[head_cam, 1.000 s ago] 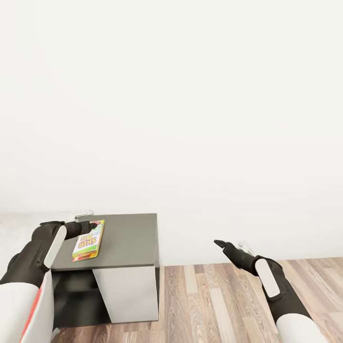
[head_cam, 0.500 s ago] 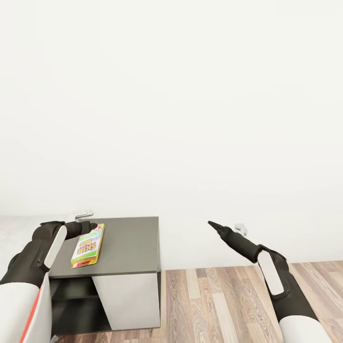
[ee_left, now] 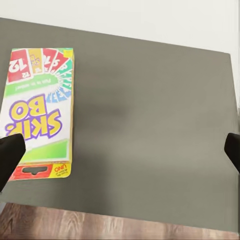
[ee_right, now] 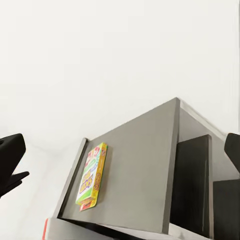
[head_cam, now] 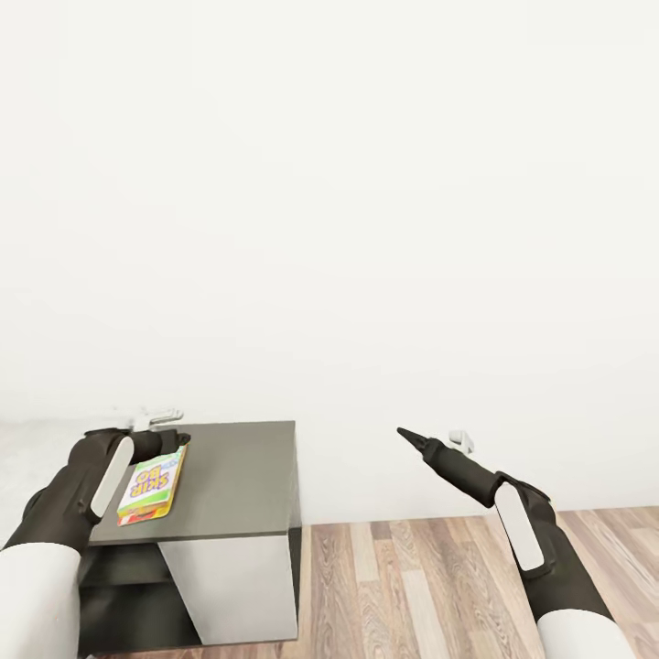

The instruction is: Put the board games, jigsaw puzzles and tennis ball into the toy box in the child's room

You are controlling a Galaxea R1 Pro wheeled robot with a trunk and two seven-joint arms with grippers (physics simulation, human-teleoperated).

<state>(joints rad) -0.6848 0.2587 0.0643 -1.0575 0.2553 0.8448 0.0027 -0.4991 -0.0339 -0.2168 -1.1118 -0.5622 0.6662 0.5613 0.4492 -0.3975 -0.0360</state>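
Observation:
A Skip-Bo board game box [head_cam: 146,487] lies flat on the dark grey end of the table [head_cam: 240,476], near its left front part. My left gripper [head_cam: 165,439] hovers just above the box's far end, open; its fingertips [ee_left: 10,156] stand wide apart over the box [ee_left: 38,112] and the bare top [ee_left: 150,125]. My right gripper [head_cam: 410,437] hangs open in the air to the right of the table, over the floor, pointing towards the table [ee_right: 140,165] and the box [ee_right: 92,176]. The toy box, jigsaw puzzles, tennis ball and bed are out of view.
A plain white wall rises behind the table. Under the dark top are a white panel [head_cam: 240,586] and a dark shelf opening [head_cam: 128,599]. Wood-plank floor [head_cam: 412,577] stretches to the right. A pale top [head_cam: 27,441] adjoins on the left.
The view has shifted, so the table sits a little further left. My right gripper has risen and reached forward. The left gripper stays over the game box.

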